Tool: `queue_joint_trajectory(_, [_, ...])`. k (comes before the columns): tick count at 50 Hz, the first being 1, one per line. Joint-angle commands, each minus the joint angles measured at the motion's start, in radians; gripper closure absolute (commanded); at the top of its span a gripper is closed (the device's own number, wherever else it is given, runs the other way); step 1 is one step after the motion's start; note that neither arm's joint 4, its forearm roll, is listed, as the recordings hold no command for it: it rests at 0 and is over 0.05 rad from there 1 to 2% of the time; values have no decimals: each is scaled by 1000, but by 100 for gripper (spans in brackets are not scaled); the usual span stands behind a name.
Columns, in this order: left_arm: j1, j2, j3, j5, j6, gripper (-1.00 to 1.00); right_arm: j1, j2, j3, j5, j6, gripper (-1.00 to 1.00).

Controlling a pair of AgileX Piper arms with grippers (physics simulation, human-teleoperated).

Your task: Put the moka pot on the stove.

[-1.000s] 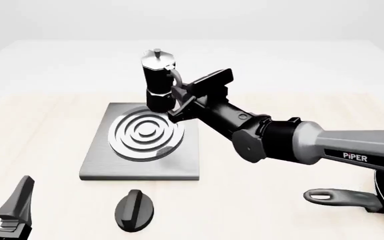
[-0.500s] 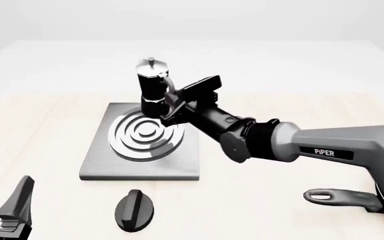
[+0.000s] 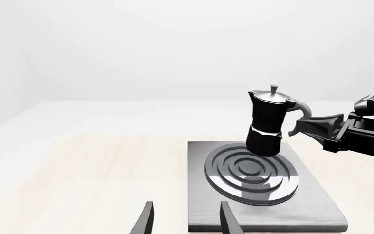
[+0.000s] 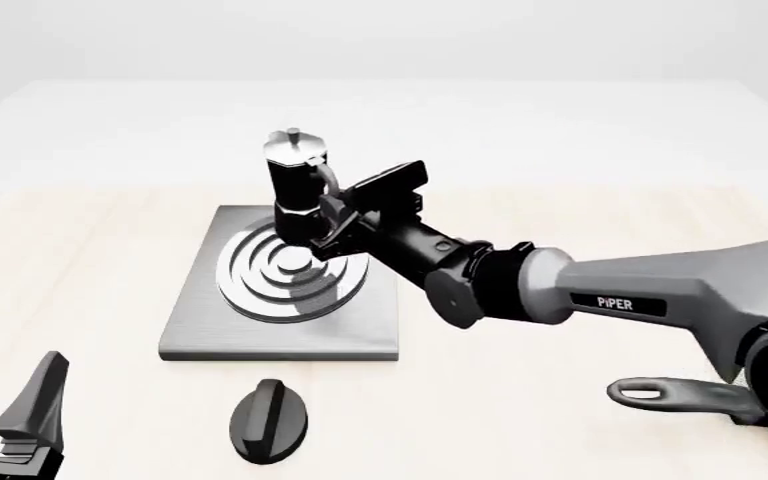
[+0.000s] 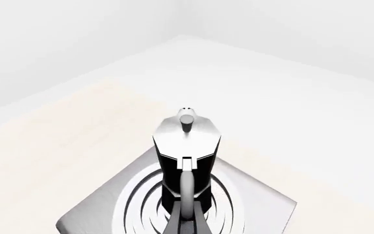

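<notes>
Front view: the right hand (image 4: 335, 213) grips the moka pot (image 4: 295, 190) by its handle, upright, just above the stove (image 4: 281, 283), which lies directly below; the far-off left hand (image 4: 11, 415) gapes wide.

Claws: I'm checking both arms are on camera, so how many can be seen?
2. The right claw is over the stove, shut on the moka pot by its handle. The left claw sits idle and open at the table's near left corner.
</notes>
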Motion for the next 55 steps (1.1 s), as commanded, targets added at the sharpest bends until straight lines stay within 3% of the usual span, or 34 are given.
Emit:
queue_joint_trajectory(1, [0,0,0,0,0,-100,7,21,-29,-8,14,100])
queue_joint_trajectory(55, [0,0,0,0,0,-100,10,121,-77,-24,46,100])
